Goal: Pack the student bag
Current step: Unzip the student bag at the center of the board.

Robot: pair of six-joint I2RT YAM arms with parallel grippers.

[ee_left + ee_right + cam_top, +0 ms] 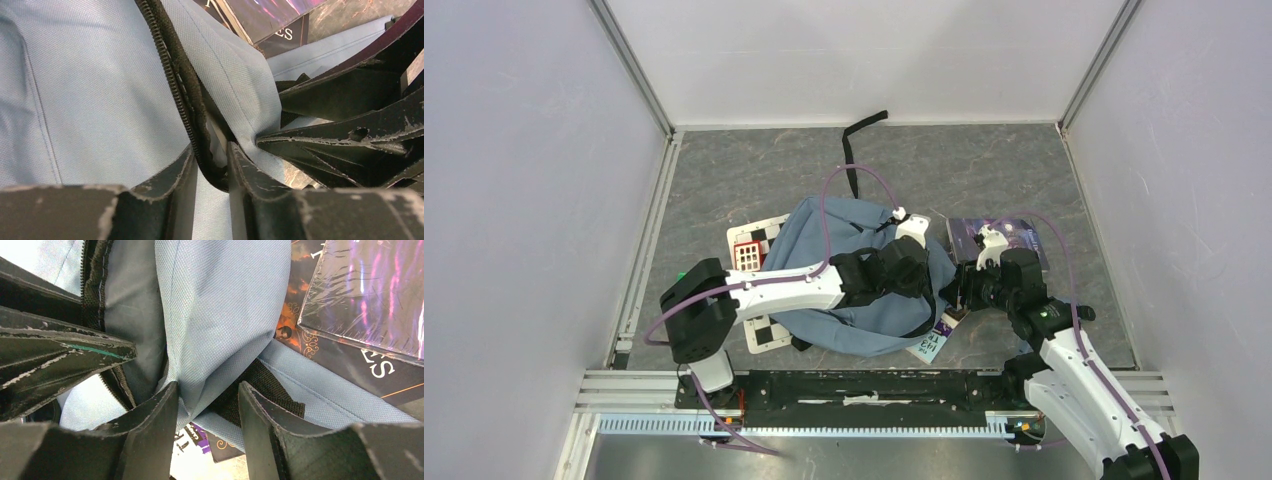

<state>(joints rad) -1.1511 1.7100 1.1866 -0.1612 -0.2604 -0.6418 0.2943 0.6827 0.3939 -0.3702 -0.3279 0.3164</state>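
Note:
The student bag (824, 230), grey-blue fabric with black zips, lies in the middle of the table. My left gripper (927, 277) reaches across it to its right edge. In the left wrist view the left gripper (211, 149) is shut on the bag's black zip edge (175, 85), which loops between the fingers. My right gripper (954, 292) meets the same edge from the right. Seen from its own wrist, the right gripper (207, 386) is half open over a thick fold of the bag (215, 305) and a piece of black webbing (260, 385).
Dark shrink-wrapped books (1014, 238) lie just right of the bag, close to the right gripper. A printed card (932, 343) pokes out under the bag's near right edge. A checkered board (749, 250) lies under its left side. A black strap (859, 135) trails toward the back wall.

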